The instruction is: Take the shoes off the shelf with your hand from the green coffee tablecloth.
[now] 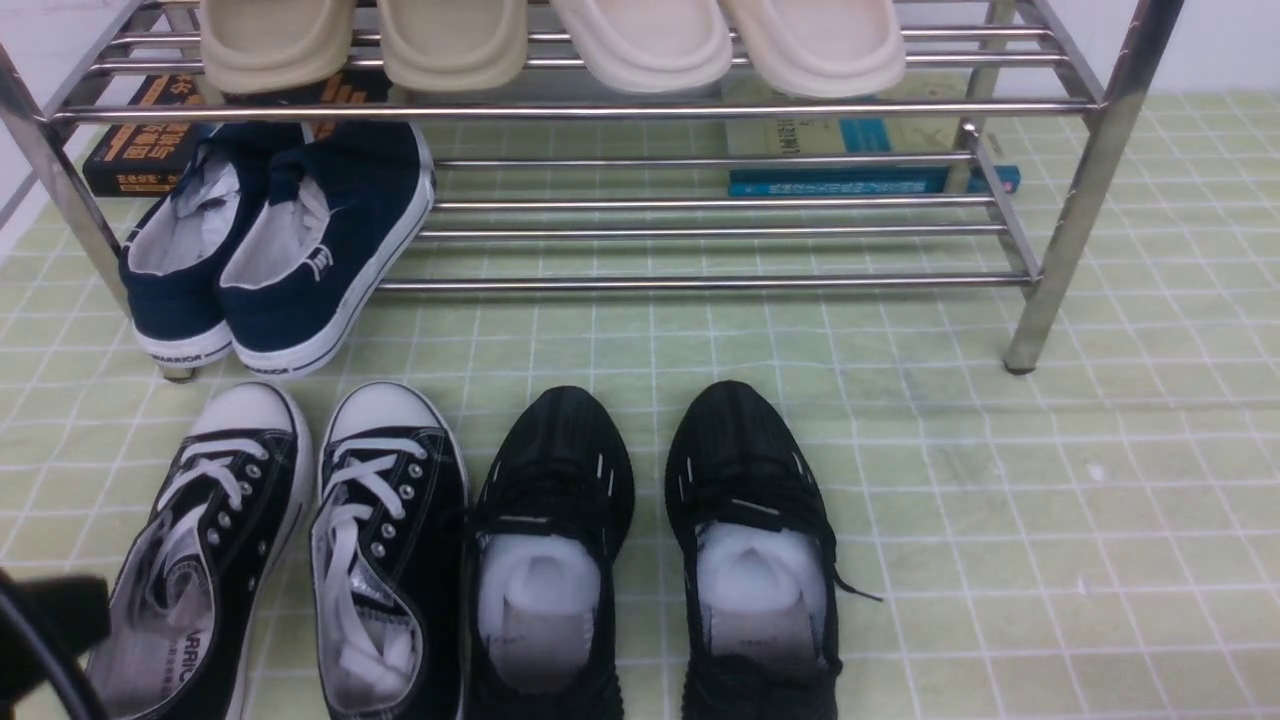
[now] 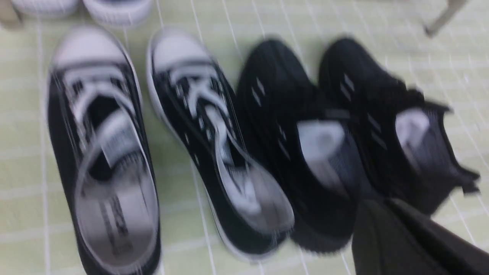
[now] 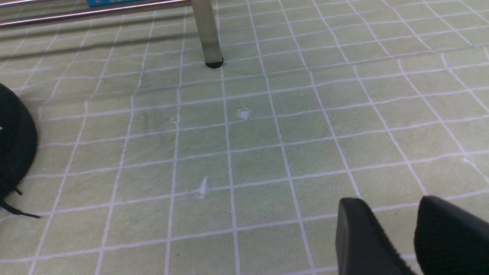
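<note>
The shoes, black canvas sneakers with white laces and toe caps, stand side by side on the green coffee tablecloth (image 1: pixel 1000 500) in front of the shelf (image 1: pixel 700 108), one (image 1: pixel 215 540) left of the other (image 1: pixel 390 540). The blurred left wrist view shows both (image 2: pixel 103 152) (image 2: pixel 214 145) from above. My left gripper (image 2: pixel 372 206) is shut on nothing; its dark body (image 1: pixel 45 625) sits at the near left, beside the left sneaker's heel. My right gripper (image 3: pixel 386 204) hovers open over bare cloth, well in front of the shelf's leg (image 3: pixel 206 34) and to its right.
Two all-black knit sneakers (image 1: pixel 550 540) (image 1: pixel 750 530) stand right of the pair. Navy slip-ons (image 1: pixel 290 240) lean on the lower tier's left end. Beige (image 1: pixel 450 40) and white slippers (image 1: pixel 730 40) lie on the top tier. Books (image 1: pixel 860 160) lie behind the rack.
</note>
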`<state>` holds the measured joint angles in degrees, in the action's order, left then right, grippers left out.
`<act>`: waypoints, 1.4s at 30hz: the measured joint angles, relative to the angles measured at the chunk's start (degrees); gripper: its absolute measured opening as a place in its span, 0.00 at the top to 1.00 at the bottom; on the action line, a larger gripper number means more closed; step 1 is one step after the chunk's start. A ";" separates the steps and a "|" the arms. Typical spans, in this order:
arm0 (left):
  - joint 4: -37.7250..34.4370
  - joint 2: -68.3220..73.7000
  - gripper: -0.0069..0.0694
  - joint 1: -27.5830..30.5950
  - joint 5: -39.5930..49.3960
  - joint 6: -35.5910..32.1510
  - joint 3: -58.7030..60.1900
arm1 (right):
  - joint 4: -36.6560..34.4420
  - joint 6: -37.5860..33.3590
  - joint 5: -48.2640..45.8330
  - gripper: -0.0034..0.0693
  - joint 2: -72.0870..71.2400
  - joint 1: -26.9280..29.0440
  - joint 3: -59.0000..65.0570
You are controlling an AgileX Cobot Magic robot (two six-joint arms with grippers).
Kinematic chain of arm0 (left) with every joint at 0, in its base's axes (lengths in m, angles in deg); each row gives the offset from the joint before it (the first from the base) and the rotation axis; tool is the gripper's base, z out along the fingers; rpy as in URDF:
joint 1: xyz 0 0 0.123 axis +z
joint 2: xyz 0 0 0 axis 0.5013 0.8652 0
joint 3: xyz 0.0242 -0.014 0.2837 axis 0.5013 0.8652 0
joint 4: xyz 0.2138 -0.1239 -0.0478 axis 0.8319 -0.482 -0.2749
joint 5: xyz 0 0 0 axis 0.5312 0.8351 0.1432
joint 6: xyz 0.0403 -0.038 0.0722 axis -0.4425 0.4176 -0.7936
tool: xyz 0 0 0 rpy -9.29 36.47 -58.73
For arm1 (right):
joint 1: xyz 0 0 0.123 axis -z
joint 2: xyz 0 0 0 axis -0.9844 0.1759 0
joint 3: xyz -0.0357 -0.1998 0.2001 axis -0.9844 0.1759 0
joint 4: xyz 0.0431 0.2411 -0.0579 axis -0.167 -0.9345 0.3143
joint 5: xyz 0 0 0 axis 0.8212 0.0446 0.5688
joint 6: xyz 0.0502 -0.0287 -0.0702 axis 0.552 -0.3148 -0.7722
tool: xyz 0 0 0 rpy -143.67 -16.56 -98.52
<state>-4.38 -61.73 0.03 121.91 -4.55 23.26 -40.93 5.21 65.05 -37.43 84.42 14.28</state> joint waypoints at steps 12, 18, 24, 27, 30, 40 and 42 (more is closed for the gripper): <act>0.56 -0.13 0.89 0.00 -5.17 2.62 1.57 | 0.00 0.00 -0.05 0.63 0.00 0.00 0.00; -5.87 -0.73 0.89 0.00 -17.25 0.36 10.05 | 0.00 0.00 -0.05 0.63 0.00 0.00 0.00; -8.89 -8.91 0.88 4.76 -33.21 -0.65 24.03 | 0.00 0.00 -0.05 0.63 0.00 0.00 0.00; -9.15 -14.85 0.88 10.08 -36.42 -2.22 30.25 | 0.00 0.00 -0.05 0.63 0.00 0.00 0.00; -9.15 -20.87 0.88 16.29 -36.92 -4.05 35.99 | 0.00 0.00 -0.05 0.63 0.00 0.00 0.00; -2.50 -26.73 0.87 31.42 -35.81 -4.49 45.18 | 0.00 0.00 -0.05 0.63 0.00 0.00 0.00; 0.35 -26.73 0.86 32.22 -34.02 -4.49 45.24 | 0.00 0.00 -0.05 0.63 0.00 0.00 0.00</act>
<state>-4.03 -88.46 32.25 87.89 -9.04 68.50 -40.93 5.21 65.00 -37.43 84.42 14.28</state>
